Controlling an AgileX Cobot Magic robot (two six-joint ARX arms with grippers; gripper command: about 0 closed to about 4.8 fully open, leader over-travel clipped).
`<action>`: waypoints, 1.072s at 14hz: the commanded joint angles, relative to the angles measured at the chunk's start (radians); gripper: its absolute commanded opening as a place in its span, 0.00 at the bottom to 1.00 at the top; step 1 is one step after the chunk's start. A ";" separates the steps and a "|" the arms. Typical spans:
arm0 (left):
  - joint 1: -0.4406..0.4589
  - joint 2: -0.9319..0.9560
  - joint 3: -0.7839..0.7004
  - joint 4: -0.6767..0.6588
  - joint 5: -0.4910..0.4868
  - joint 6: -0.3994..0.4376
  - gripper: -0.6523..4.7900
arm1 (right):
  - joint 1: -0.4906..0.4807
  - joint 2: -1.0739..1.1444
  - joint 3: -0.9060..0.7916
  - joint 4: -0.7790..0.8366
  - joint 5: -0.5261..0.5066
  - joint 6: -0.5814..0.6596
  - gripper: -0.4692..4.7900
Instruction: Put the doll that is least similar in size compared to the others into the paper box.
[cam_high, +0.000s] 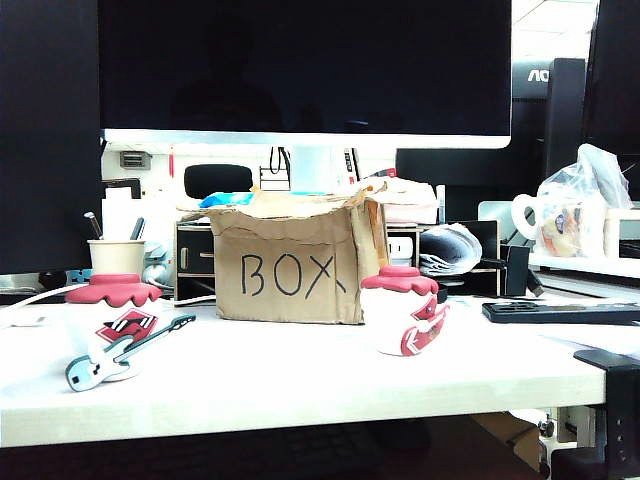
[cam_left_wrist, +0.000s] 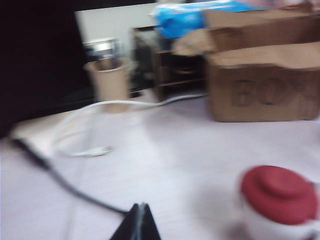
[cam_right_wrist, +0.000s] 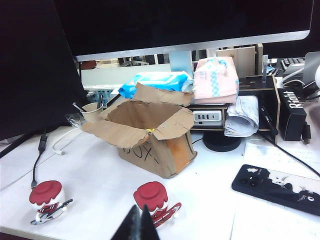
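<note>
The paper box (cam_high: 290, 265) (cam_right_wrist: 150, 145) (cam_left_wrist: 265, 90) stands mid-table, brown and worn, its ragged flaps open and "BOX" written on its front. The tiny doll is out of view in every frame. A large red-capped doll with a blue guitar (cam_high: 110, 320) (cam_right_wrist: 46, 200) sits left of the box, and a large red-capped doll with a red mouth (cam_high: 405, 310) (cam_right_wrist: 152, 200) sits to its right. My left gripper (cam_left_wrist: 142, 206) is shut and empty above bare table, near a red-capped doll (cam_left_wrist: 277, 200). My right gripper (cam_right_wrist: 140, 207) is shut and empty, raised in front of the red-mouth doll. Neither gripper shows in the exterior view.
A paper cup with pens (cam_high: 117, 255) (cam_left_wrist: 107, 80) stands at the back left. A white cable (cam_left_wrist: 90, 120) and a black cable (cam_left_wrist: 60, 180) cross the left of the table. A black phone (cam_right_wrist: 280, 187) (cam_high: 560, 312) lies at the right. A monitor (cam_high: 300, 70) and desk clutter stand behind the box.
</note>
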 joint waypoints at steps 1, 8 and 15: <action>0.028 0.000 0.001 0.009 0.004 0.003 0.11 | 0.000 0.000 0.005 0.010 0.002 0.000 0.09; 0.078 0.000 0.001 0.006 0.005 0.003 0.11 | -0.168 0.004 -0.006 0.012 0.026 0.000 0.09; 0.078 0.000 0.001 0.006 0.005 0.003 0.11 | -0.536 0.000 -0.181 0.010 0.035 0.000 0.09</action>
